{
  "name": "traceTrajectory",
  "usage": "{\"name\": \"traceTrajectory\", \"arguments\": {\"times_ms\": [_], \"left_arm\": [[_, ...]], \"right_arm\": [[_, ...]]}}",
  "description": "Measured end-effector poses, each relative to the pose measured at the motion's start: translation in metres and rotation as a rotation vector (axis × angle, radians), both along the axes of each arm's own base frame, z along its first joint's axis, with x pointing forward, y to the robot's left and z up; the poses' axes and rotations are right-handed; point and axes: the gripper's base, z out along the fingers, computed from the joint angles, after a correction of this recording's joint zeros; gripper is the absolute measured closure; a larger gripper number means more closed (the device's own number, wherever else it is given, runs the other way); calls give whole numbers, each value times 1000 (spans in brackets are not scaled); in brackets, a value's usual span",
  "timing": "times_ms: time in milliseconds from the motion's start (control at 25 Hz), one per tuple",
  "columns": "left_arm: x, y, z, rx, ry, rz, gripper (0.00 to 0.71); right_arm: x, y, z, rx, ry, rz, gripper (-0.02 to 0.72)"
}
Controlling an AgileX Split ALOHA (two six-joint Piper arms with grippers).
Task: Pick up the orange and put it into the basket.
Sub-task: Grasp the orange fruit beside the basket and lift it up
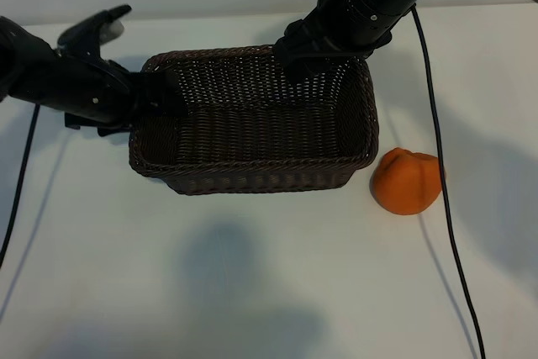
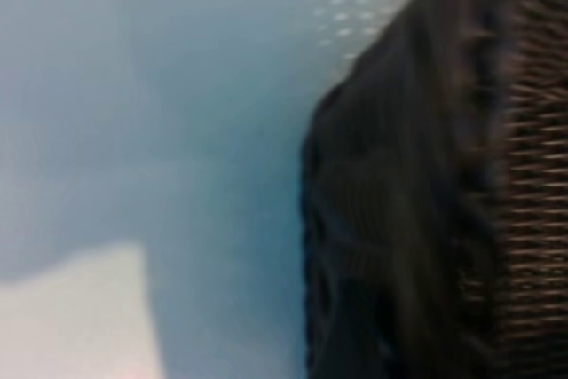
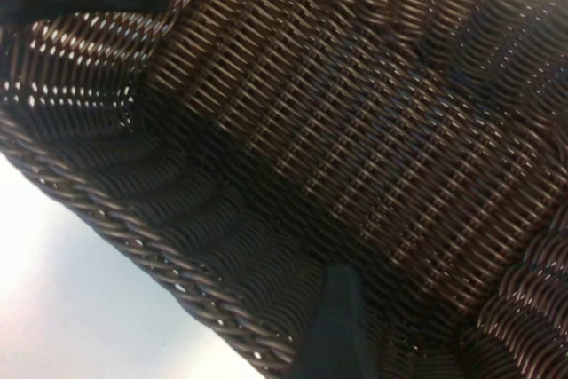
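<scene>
I have a flat, matte white table [image 1: 252,292] in front of me, wide bare room along its near side and a thin black cable [image 1: 441,166] trailing down the right. On it sits the basket [image 1: 252,178], a dark brown wicker rectangle with rounded corners, sloping walls and a braided rim; its tight woven floor holds nothing. The orange [image 1: 407,181] rests on the table just beside the basket's right near corner, outside it, roundish, matte and creased. My right arm reaches down from the far right, its right gripper [image 1: 315,65] tilted steeply over the far rim with a dark fingertip [image 3: 333,330] inside the weave; its fingers stand apart and hold nothing. My left arm lies low along the left side, the left gripper [image 1: 160,94] at the basket's left wall; I cannot tell from these views how its fingers stand.
</scene>
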Motion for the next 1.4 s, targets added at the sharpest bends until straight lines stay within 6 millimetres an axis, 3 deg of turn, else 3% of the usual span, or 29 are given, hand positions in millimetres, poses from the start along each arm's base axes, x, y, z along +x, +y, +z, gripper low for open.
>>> {"name": "traceTrajectory", "arguments": {"times_ms": [440, 720, 1120, 1280, 1400], "left_arm": [[-13, 16, 55, -18, -109, -6, 114], [-4, 18, 92, 19, -159, -27, 116], [3, 32, 117, 180, -127, 35, 116], [3, 31, 118, 158, -123, 40, 116], [3, 27, 119, 120, -130, 31, 116]], "right_arm": [[0, 0, 0, 0, 0, 0, 108], [0, 0, 0, 0, 0, 0, 108], [0, -3, 2, -30, -26, 5, 108], [-1, -21, 10, -129, -37, -45, 108], [0, -56, 17, -210, 2, -168, 108]]}}
